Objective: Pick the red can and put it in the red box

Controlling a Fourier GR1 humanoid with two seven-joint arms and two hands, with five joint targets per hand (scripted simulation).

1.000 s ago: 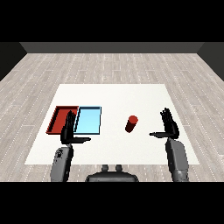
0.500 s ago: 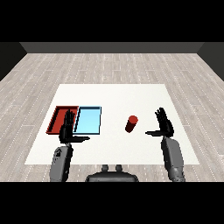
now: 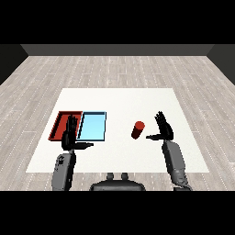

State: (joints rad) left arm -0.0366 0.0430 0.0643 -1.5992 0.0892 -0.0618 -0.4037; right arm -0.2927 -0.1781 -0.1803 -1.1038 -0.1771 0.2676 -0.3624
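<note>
Nearest the viewer, at the lower corners, two grey forearms rise over the front edge of the white table (image 3: 119, 98). On the left side the left hand (image 3: 70, 135) stands upright with its fingers straight and spread, thumb pointing to the right — it holds nothing, and it overlaps the near right corner of the red tray (image 3: 62, 123) in the view. On the right side the right hand (image 3: 164, 131) is likewise spread wide, fingers raised and thumb reaching left toward the red can (image 3: 137, 130), with a clear gap of bare table between thumb tip and can.

That can stands upright on the table, just left of the right hand and well apart from both trays (it is touched by neither hand). It sits roughly level with the trays' near halves.

Farther left, the light blue tray (image 3: 92, 126) lies touching or just beside the red tray, which is the outer of the pair. Both trays hold nothing visible.

Beyond the table's far edge a grey wood-plank floor (image 3: 117, 69) runs back to a dark wall.
</note>
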